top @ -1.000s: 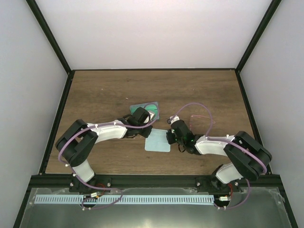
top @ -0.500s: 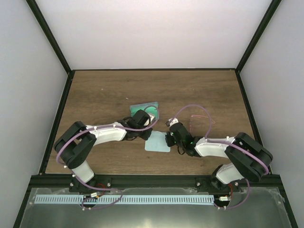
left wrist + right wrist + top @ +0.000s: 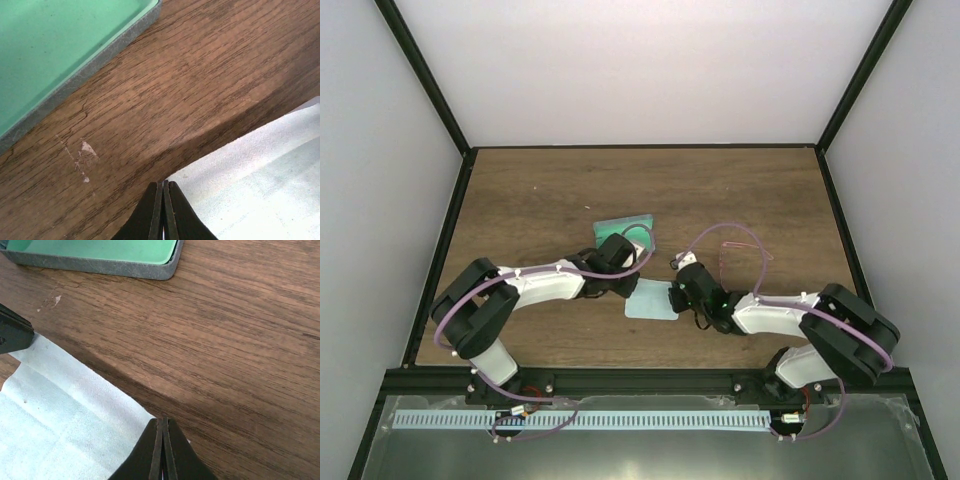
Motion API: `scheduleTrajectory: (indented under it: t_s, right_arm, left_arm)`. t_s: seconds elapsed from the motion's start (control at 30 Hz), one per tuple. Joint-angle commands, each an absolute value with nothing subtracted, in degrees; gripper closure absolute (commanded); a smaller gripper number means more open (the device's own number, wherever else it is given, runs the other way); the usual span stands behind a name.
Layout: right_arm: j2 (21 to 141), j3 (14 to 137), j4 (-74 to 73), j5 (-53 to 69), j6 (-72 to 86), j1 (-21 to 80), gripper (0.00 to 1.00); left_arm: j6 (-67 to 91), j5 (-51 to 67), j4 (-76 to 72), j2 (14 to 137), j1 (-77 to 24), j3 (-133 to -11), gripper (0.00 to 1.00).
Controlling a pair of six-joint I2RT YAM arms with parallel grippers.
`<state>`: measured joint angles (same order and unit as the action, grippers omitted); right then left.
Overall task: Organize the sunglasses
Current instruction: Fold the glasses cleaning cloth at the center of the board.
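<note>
With left fingers [image 3: 156, 212] and right fingers [image 3: 156, 450] each pinching a corner of the cloth [image 3: 651, 300], lift evenly, hold taut, probably fold away from green case [image 3: 619, 226] at 11 o'clock.

- You see the bench [image 3: 540, 200] in warm brown wood with darker grain lines.
- The cloth [image 3: 260, 175] reads to you as pale blue-white, with faint lighter bands across it.
- The case [image 3: 50, 50] shows you a mint-green inside and a speckled grey rim.
- Your left claw [image 3: 163, 210] and right claw [image 3: 163, 450] are both black.
- Your arms [image 3: 545, 280] are white and black, with purple cables [image 3: 725, 226].
</note>
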<state>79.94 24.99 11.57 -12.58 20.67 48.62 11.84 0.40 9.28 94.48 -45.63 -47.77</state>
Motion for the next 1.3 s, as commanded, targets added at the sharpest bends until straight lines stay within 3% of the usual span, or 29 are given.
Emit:
scheduleTrajectory:
  t_s: [0.0, 1.27]
  right_arm:
    - [78.25, 24.50, 10.55, -14.23, 21.81, 49.22, 0.99]
    - [76.82, 23.64, 7.28, -17.99, 25.01, 53.31, 0.99]
  left_arm:
    - [12.22, 0.24, 9.83, 93.46, -46.16, -47.36, 0.96]
    - [14.04, -2.52, 11.46, 91.34, -49.11, -47.26, 0.96]
